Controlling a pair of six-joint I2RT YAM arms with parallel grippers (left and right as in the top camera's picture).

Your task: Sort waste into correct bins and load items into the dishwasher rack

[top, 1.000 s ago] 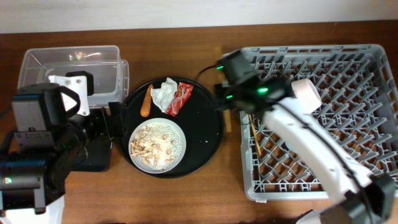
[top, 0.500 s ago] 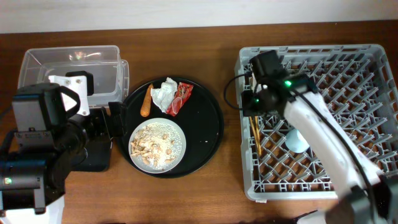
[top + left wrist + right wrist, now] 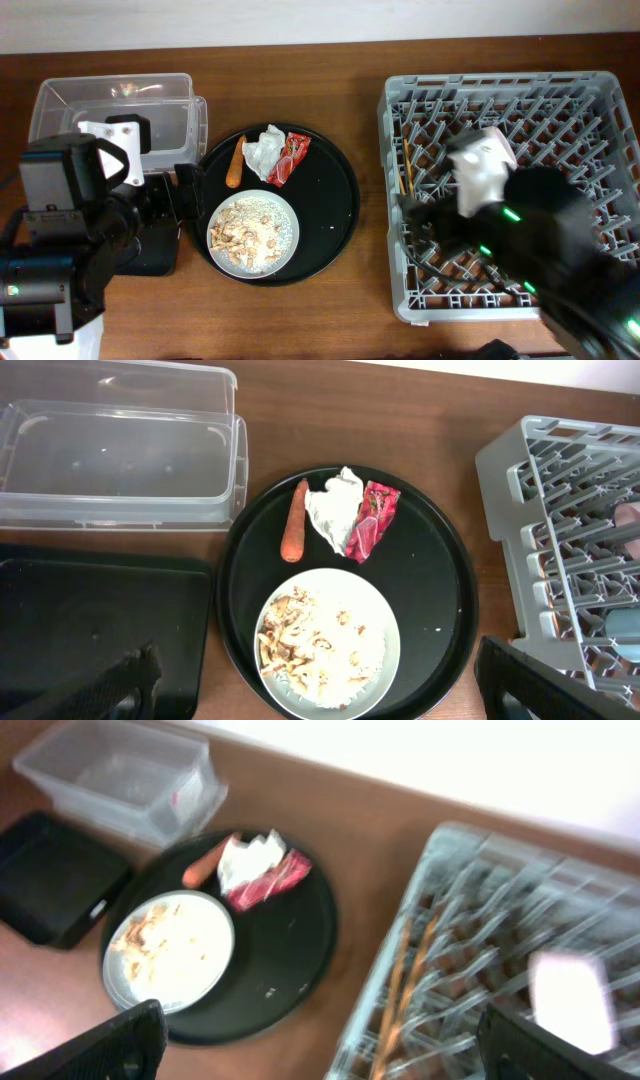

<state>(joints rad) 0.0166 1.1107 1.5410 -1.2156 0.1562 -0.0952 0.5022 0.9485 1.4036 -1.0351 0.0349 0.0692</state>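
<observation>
A: How does the left gripper (image 3: 325, 688) stand?

B: Its fingers (image 3: 125, 685) are spread wide and hold nothing. Just ahead of it and beneath lies the pale round plate (image 3: 375, 622), which carries the beige food scraps (image 3: 310, 645). The plate rests on the round black tray (image 3: 440, 590).

A: And the other waste?

B: It lies farther ahead of that gripper, on the same round tray. The orange carrot stick (image 3: 293, 520) is just to the left of the crumpled white napkin (image 3: 333, 510). The napkin touches the red wrapper (image 3: 370, 520) on its right.

A: The bins?

B: The flat black tray (image 3: 100, 620) lies by the gripper's left finger. The clear box (image 3: 120, 455) sits beyond it, ahead and to the left, on the counter (image 3: 400, 420).

A: And the right gripper (image 3: 325, 1045)?

B: The right wrist view is blurred, but its fingers (image 3: 110, 1045) show far apart with nothing in them. The dishwasher rack (image 3: 600, 100) fills the space ahead of it and to its right. The wooden chopsticks (image 3: 400, 985) lie in the rack just ahead of the gripper. A white blur farther right in the rack cannot be made out.

A: The cup?

B: A bit of the light-blue cup (image 3: 622, 632) shows inside the rack, far to the right of the left gripper.
</observation>
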